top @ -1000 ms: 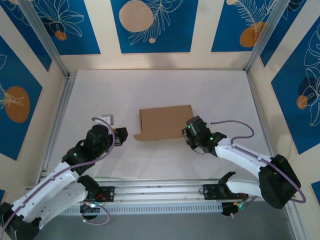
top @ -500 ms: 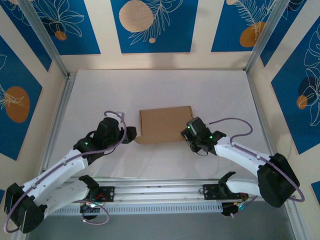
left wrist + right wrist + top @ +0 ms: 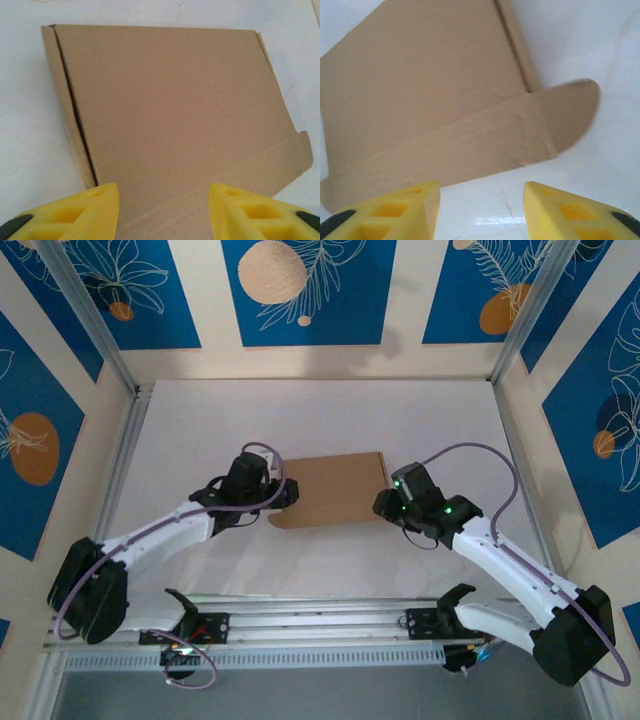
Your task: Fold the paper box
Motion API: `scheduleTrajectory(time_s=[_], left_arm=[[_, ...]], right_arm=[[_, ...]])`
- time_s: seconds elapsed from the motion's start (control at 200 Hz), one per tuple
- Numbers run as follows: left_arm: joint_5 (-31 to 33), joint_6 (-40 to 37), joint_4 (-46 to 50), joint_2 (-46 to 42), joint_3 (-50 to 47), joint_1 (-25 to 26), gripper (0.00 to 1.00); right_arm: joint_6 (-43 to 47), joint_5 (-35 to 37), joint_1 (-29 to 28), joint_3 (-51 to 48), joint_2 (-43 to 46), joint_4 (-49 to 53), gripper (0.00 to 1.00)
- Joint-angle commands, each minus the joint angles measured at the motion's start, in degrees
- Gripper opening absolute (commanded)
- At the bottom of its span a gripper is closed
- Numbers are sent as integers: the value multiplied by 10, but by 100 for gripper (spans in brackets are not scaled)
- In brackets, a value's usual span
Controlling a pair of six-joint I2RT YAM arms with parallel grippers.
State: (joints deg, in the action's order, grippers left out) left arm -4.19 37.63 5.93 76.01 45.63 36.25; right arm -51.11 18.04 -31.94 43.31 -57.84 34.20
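Paper box (image 3: 332,487) is lying flat mid bench (image 3: 400,415), between both arms. Left tool (image 3: 288,493) is sitting over the box's left edge with jaws standing apart, open. Cardboard is showing between them, nothing clamped. Right tool (image 3: 386,506) is hovering at the box's near right corner, jaws spread too, holding nothing. Rounded tab (image 3: 272,517) is sticking out at the near left corner.

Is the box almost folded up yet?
Almost. The paper box lies flat on the table, side walls up and the lid closed over them. Right now the left tool and right tool sit open at its two ends, gripping nothing. Tucking in the front flap with its tabs is all left.
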Motion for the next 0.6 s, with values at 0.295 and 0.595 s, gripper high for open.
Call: scheduleTrajectory(time_s=[0.295, 0.595], left_arm=[[-25, 36, -85, 102, -5, -5, 42], [-35, 47, -80, 130, -32, -11, 40]], right_arm=[[194, -186, 93, 64, -179, -175, 0], [156, -130, 109, 124, -340, -76, 0]])
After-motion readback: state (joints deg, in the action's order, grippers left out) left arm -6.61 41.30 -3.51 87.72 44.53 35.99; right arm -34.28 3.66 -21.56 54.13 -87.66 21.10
